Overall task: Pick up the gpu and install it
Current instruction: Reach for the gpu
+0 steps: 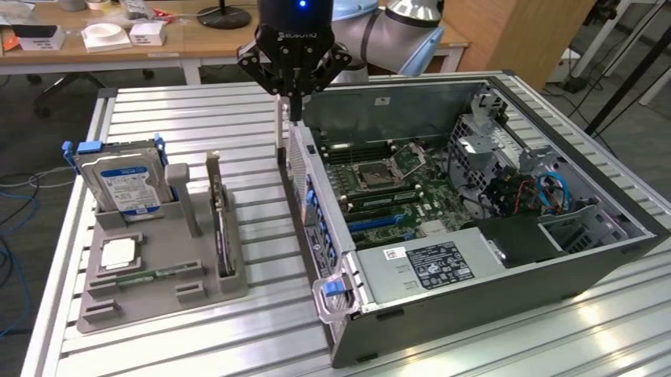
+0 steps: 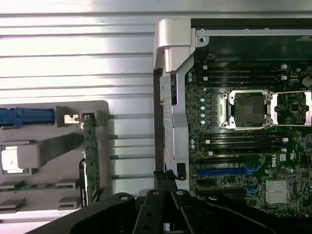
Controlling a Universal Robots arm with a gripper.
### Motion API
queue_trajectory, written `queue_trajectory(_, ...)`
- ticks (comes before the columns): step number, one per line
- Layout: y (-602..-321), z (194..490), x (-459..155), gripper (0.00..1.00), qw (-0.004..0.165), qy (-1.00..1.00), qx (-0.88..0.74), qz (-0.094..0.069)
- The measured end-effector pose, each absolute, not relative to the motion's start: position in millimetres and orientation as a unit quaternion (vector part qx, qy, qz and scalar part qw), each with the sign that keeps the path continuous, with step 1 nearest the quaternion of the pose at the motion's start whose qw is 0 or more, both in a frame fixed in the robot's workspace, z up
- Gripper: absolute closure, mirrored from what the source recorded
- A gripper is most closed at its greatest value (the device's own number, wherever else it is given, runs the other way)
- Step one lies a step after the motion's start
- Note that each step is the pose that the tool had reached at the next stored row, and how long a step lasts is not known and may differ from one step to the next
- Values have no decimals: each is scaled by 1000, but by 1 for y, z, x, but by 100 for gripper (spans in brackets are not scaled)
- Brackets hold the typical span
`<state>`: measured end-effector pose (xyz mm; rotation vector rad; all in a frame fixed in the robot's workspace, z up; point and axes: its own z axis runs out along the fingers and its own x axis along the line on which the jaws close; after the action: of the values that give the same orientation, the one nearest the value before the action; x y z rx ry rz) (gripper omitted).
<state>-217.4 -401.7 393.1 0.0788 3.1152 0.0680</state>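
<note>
A: What sits just below the tool point(image 1: 295, 110)?
B: An open grey metal computer case point(image 1: 472, 306), its green motherboard point(image 1: 435, 206) exposed.
A: And to the exterior view's left of it?
B: Well apart, a grey plastic holder point(image 1: 157, 302) on the slatted aluminium tabletop point(image 1: 199, 118), carrying a silver hard drive with blue-white label point(image 1: 126, 184).

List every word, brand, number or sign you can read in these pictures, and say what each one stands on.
"ROBOTIQ": on the black body of the gripper, exterior view.
"DELL": apparently, turned sideways on the circuit board inside the computer case, wrist view.
Blue-white label on the hard drive: too small to read.
Label on the power supply: too small to read.
The white sticker beside it: too small to read.
</note>
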Motion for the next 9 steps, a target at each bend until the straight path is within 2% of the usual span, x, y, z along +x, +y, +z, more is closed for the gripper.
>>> queue_trajectory(9, -410, 393, -227, 89, 12, 999, 25, 22)
